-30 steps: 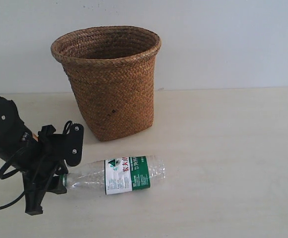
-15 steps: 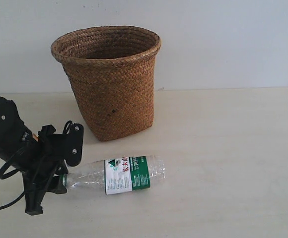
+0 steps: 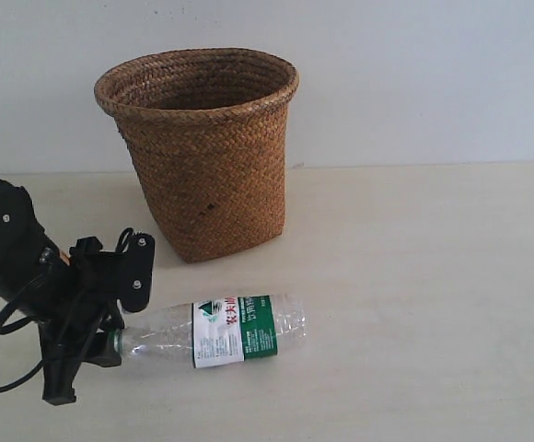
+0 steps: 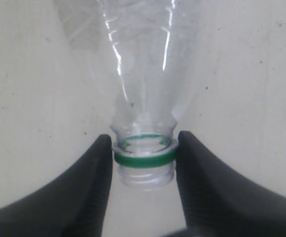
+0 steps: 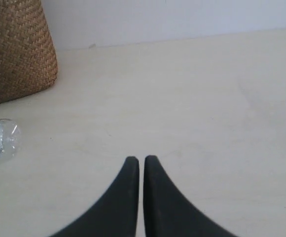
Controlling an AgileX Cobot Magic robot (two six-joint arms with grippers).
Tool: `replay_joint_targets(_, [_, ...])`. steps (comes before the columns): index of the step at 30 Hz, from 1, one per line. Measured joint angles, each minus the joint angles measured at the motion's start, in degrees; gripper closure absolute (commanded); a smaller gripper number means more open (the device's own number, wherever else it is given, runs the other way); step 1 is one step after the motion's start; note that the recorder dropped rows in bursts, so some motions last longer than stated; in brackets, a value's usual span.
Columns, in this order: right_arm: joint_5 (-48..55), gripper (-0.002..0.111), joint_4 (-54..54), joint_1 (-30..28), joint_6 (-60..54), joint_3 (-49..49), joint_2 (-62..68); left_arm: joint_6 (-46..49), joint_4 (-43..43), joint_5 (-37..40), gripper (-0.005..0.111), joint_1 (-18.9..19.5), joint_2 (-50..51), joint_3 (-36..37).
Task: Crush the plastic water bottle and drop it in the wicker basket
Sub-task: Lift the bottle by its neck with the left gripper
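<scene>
Left wrist view: the left gripper (image 4: 144, 138) is clamped on the neck of the plastic water bottle (image 4: 143, 74). One black finger (image 4: 91, 192) presses each side of the green ring (image 4: 144, 159) just below the mouth. The mouth points back toward the wrist and the clear body runs straight away from the fingers, but the bottle's long axis runs roughly across the line of the gripper.

In the exterior view the bottle lies on its side on the pale table (image 3: 414, 276). Its neck is at the left in that grip, and its base points right toward the free side where the other arm works. The body does not look crushed yet. The wicker basket (image 3: 207, 166) stands upright behind the bottle, near it but not touching.

The right gripper (image 5: 141, 160) has its fingers drawn almost together with nothing between them. Its wrist view shows only the bottle's base end at the picture's edge, well apart from the fingertips, with the basket beyond it.

The left arm is therefore the nearer one and already anchors the neck end. The crush likely turns on the right gripper reaching the free base end and working against that anchor along the long axis.
</scene>
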Motion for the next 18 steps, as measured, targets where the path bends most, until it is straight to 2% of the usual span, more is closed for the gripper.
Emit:
replay_joint_targets(4, [0.0,0.108,0.0,0.0,-1.0,0.0,0.0,-0.1,-1.2,2.4,0.103,0.0,-2.9,0.0])
replay_joint_targets(9, [0.0,0.108,0.0,0.0,-1.1,0.0,0.0,-0.2,-5.1,9.0,0.103,-0.1,-10.3,0.0])
replay_joint_targets(14, [0.0,0.108,0.0,0.0,-1.1,0.0,0.0,-0.2,-10.2,17.9,0.103,-0.1,-23.8,0.0])
replay_joint_targets(18, [0.0,0.108,0.0,0.0,-1.1,0.0,0.0,-0.2,-11.5,21.5,0.103,-0.1,-31.6,0.0])
